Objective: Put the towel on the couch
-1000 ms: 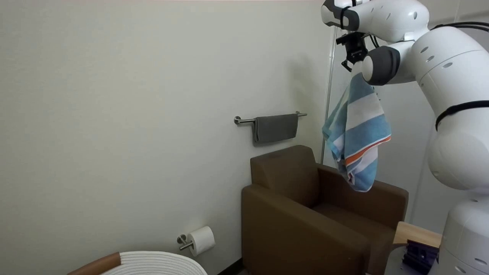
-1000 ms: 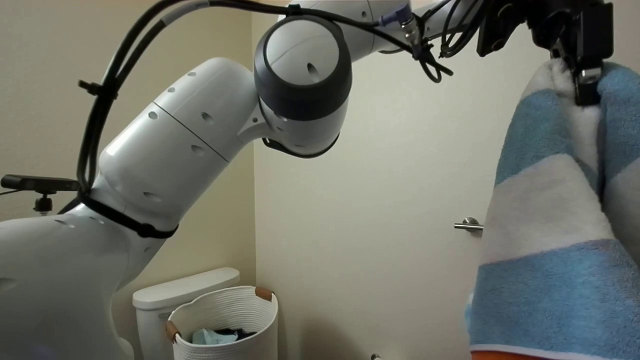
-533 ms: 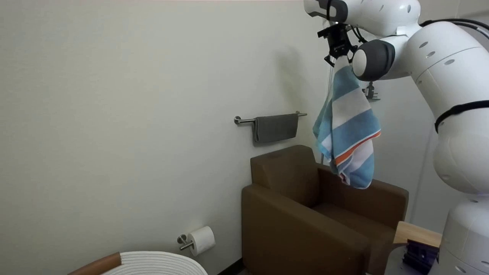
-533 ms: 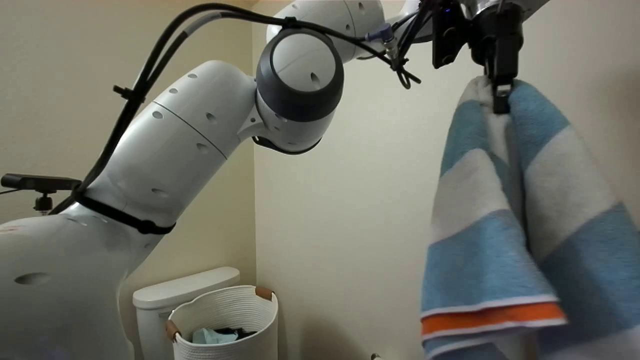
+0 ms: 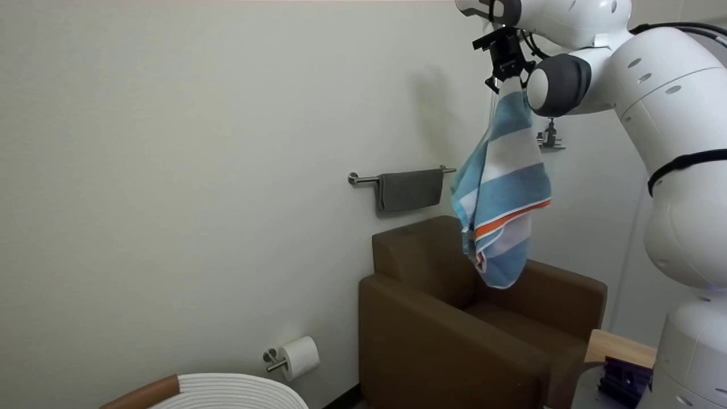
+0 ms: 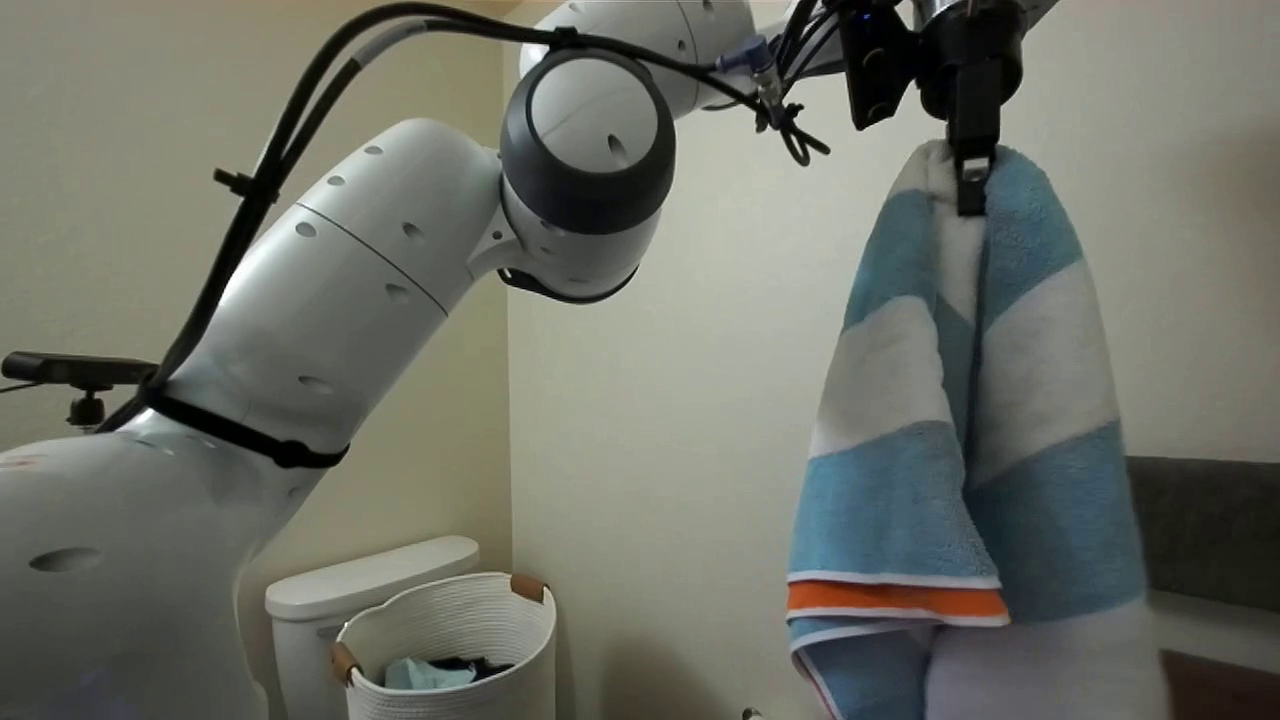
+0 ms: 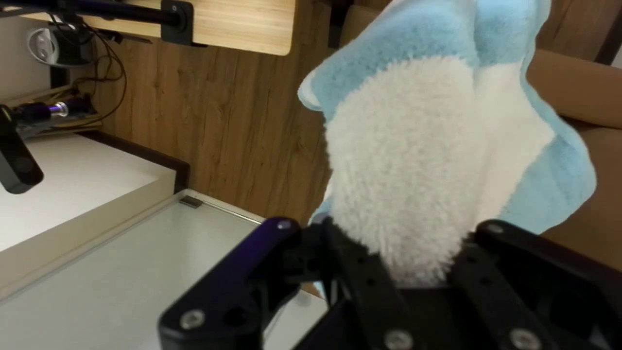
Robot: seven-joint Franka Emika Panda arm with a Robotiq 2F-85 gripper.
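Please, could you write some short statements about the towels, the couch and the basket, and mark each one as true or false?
1. The claw holds the striped towel. True.
2. The couch is brown. True.
3. The striped towel lies spread on the couch. False: it hangs from the claw.
4. A gray towel hangs on the wall bar. True.
5. The white basket has green handles. False: its handles are brown.

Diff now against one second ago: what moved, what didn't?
The tool and the striped towel shifted toward the left of the picture in both exterior views. Nothing released: the tool still holds the striped towel. The couch, grey towel and basket stayed put.
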